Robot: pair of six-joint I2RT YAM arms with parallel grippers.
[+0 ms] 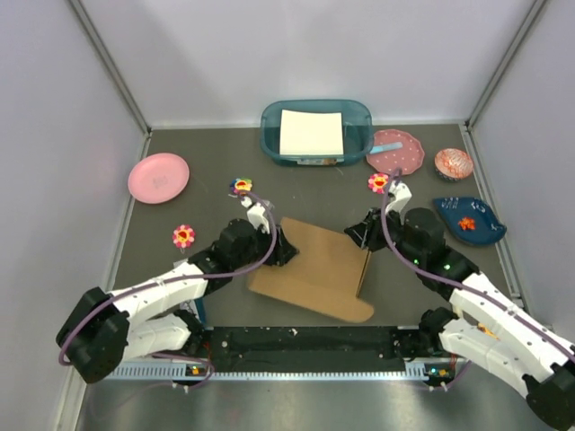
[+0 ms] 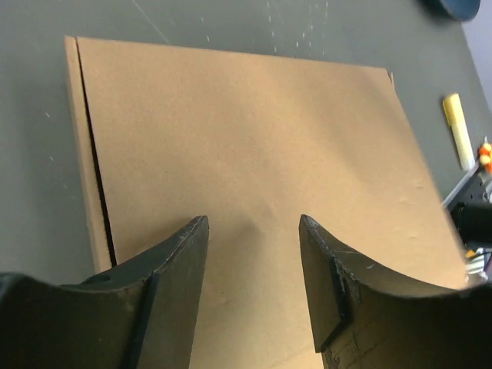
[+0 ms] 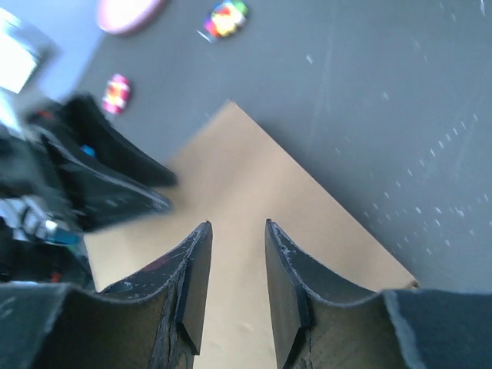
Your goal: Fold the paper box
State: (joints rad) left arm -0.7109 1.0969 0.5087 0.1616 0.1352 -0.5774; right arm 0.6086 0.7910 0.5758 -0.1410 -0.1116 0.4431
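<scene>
The paper box (image 1: 314, 269) is a brown cardboard piece lying mostly flat in the middle of the table, with its right flap (image 1: 364, 274) standing upright. My left gripper (image 1: 286, 247) is open and empty at the box's left far edge. In the left wrist view the gripper (image 2: 254, 223) hovers over the flat panel (image 2: 246, 138). My right gripper (image 1: 358, 235) is open and empty at the box's right far corner. In the right wrist view the gripper (image 3: 238, 224) is over the cardboard (image 3: 238, 177), with the left gripper (image 3: 100, 177) blurred on the left.
A teal bin with a white sheet (image 1: 316, 131) stands at the back. A pink plate (image 1: 158, 177) is far left. A dotted pink plate (image 1: 395, 151), a small patterned bowl and a blue dish (image 1: 469, 221) are at the right. Flower toys (image 1: 183, 236) (image 1: 241, 187) (image 1: 378, 182) lie around the box.
</scene>
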